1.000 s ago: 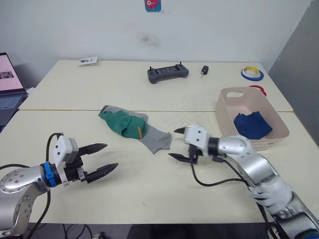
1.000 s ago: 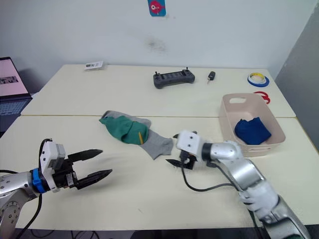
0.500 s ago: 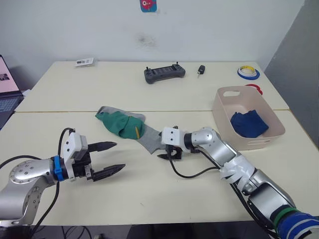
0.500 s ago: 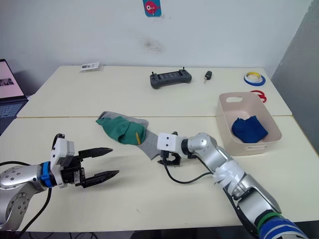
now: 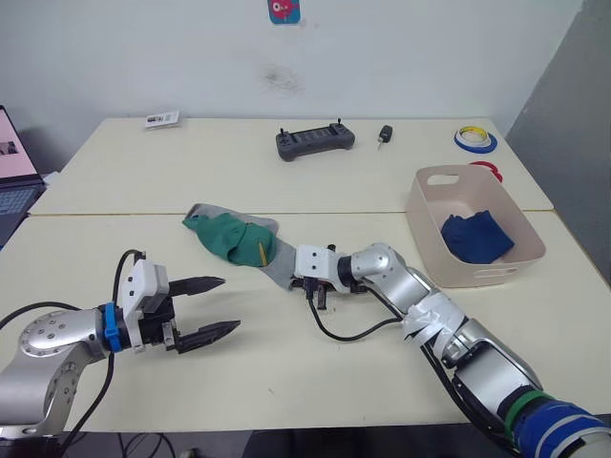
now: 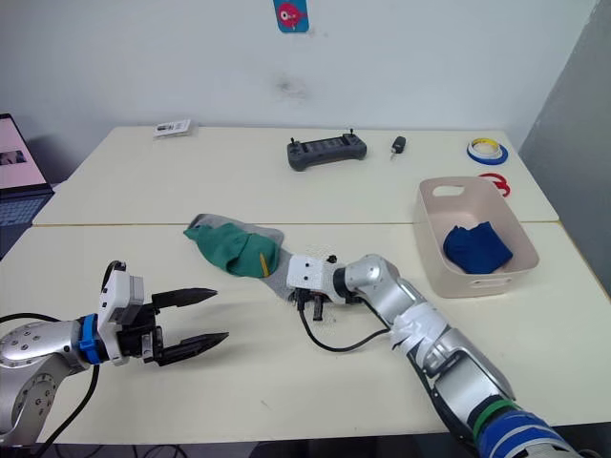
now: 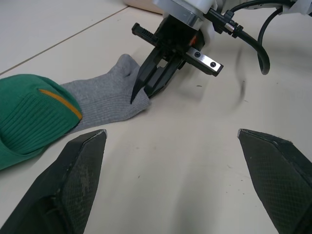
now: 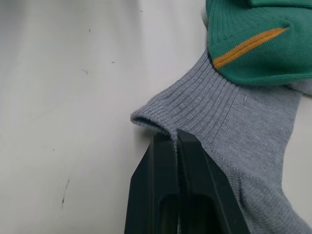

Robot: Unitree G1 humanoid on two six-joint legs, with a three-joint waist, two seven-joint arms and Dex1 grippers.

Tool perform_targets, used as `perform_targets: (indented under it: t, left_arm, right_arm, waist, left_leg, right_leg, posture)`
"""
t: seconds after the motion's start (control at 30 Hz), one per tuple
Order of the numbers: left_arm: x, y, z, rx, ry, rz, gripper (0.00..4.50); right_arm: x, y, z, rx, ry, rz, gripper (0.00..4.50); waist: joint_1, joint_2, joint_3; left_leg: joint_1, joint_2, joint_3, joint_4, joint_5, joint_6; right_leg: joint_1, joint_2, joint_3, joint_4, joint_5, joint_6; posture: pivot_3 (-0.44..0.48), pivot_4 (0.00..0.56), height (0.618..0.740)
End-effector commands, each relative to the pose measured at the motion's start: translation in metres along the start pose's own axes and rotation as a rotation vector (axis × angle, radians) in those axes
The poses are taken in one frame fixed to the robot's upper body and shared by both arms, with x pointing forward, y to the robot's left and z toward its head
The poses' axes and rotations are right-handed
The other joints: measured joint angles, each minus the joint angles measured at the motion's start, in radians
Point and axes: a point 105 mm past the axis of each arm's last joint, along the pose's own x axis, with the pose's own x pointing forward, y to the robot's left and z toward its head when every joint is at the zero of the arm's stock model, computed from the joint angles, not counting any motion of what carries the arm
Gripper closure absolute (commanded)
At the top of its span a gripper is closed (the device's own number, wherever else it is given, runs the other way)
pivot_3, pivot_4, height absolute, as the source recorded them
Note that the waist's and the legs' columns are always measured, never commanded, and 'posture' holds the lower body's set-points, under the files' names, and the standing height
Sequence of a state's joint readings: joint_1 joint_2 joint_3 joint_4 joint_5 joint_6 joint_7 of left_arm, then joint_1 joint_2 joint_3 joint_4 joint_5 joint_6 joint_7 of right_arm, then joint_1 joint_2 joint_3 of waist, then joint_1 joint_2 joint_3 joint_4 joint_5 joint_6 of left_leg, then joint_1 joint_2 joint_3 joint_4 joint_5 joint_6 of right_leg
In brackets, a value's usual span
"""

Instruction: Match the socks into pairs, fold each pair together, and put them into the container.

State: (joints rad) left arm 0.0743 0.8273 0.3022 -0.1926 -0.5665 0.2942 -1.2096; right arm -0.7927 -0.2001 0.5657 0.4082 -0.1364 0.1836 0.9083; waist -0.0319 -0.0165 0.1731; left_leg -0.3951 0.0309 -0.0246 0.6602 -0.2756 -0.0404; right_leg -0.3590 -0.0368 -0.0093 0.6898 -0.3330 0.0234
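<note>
A grey sock (image 5: 285,268) lies flat mid-table, partly under a bunched green sock (image 5: 234,239) with a yellow mark. My right gripper (image 8: 174,134) is shut on the grey sock's ribbed cuff edge (image 8: 234,122), which is pinched between its black fingers; the green sock (image 8: 258,39) lies just beyond. The left wrist view also shows that gripper (image 7: 135,95) closed at the sock's edge. My left gripper (image 5: 229,303) hovers open and empty over the near left of the table, apart from the socks. The pink-beige container (image 5: 427,229) stands at the right with folded dark blue socks (image 5: 475,237) inside.
A black controller (image 5: 315,142), a key fob (image 5: 385,135), tape rolls (image 5: 482,140) and a small card (image 5: 160,119) lie along the far table. A laptop (image 5: 14,162) sits at the far left. A black cable (image 5: 353,329) loops from my right wrist onto the table.
My right gripper has moved left onto the grey sock's cuff and shut on it. The left gripper has stayed open and nearly still.
</note>
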Motion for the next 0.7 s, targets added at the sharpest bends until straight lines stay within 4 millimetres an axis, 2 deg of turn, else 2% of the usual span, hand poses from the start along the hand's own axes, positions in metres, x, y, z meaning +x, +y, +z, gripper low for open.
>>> perform_targets:
  t: [0.03, 0.33, 0.43, 0.53, 0.7]
  left_arm:
    - [-0.009, 0.008, 0.008, 0.032, -0.008, 0.035, 0.00]
    - [-0.019, 0.020, 0.007, 0.044, 0.022, 0.064, 0.00]
    - [-0.016, 0.022, 0.010, 0.050, 0.017, 0.064, 0.00]
    - [-0.012, 0.023, 0.013, 0.046, -0.005, 0.074, 0.00]
    - [-0.011, 0.023, 0.014, 0.048, -0.003, 0.068, 0.00]
  right_arm:
    - [-0.009, 0.009, 0.006, 0.033, -0.041, 0.031, 4.44]
    - [-0.035, 0.048, 0.034, 0.116, -0.144, 0.162, 4.44]
    - [-0.039, 0.049, 0.036, 0.110, -0.142, 0.153, 4.44]
    - [-0.042, 0.029, 0.039, 0.065, -0.133, 0.067, 4.44]
    - [-0.051, -0.010, 0.062, -0.018, -0.172, -0.050, 4.44]
  waist:
    - [0.000, 0.000, 0.000]
    - [0.002, 0.000, 0.000]
    - [0.002, 0.000, 0.000]
    - [0.002, 0.000, 0.000]
    - [0.000, 0.000, 0.000]
  left_leg:
    - [0.000, 0.000, 0.000, 0.000, 0.000, 0.000]
    - [-0.002, 0.000, -0.001, 0.000, 0.000, 0.000]
    - [-0.002, 0.000, -0.001, 0.000, 0.000, 0.000]
    - [-0.002, 0.000, -0.001, 0.000, 0.000, 0.000]
    - [-0.003, 0.000, 0.001, 0.000, 0.000, 0.000]
  right_leg:
    - [0.000, 0.000, 0.000, 0.000, 0.000, 0.000]
    - [-0.001, 0.000, 0.000, -0.001, 0.000, 0.000]
    - [-0.001, 0.000, 0.000, -0.001, 0.000, 0.000]
    - [-0.002, 0.000, -0.001, -0.001, 0.000, 0.000]
    - [-0.005, 0.000, -0.001, 0.001, 0.000, 0.000]
  posture:
    - [0.000, 0.150, 0.740]
    - [0.000, 0.150, 0.740]
    - [0.000, 0.150, 0.740]
    - [0.000, 0.150, 0.740]
    - [0.000, 0.150, 0.740]
